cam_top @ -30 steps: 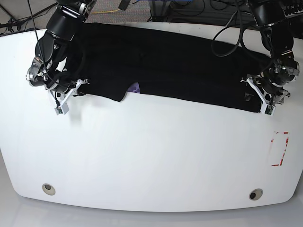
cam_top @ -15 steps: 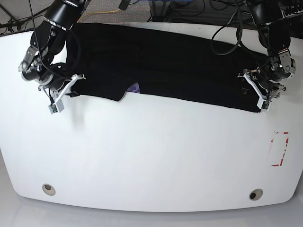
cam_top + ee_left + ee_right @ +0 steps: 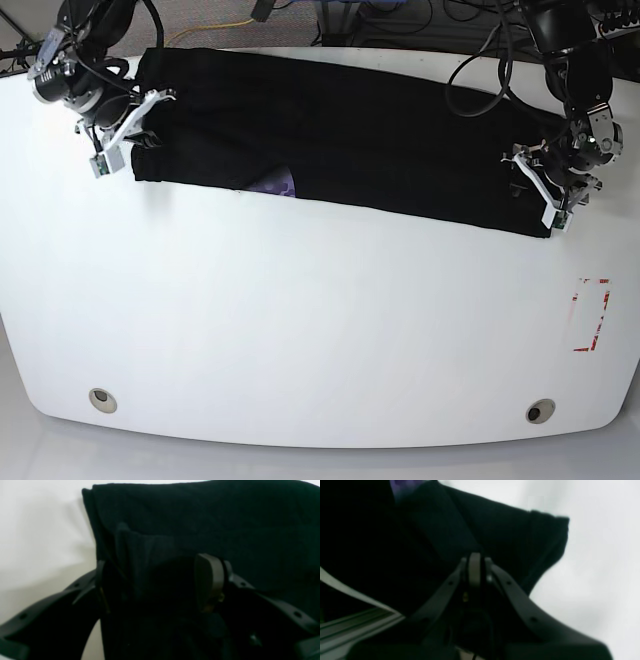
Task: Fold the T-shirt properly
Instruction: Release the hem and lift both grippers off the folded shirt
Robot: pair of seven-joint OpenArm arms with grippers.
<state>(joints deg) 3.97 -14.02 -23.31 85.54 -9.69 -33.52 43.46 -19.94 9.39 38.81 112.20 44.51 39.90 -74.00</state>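
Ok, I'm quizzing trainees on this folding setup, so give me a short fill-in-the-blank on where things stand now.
1. The T-shirt is ____ in colour.
2. The right pincer is ____ on the T-shirt's cloth.
3. The left pincer has its jaws ____, one on each side of a fold of cloth.
4. The table under the T-shirt is ____.

Missing words: black; shut; open; white

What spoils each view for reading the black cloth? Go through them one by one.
Base view: sharp and evenly lit, though the black cloth T-shirt shows no fold detail. Left wrist view: dim and soft, dark cloth merging with the left gripper. Right wrist view: blurred throughout, with the white table washed out.
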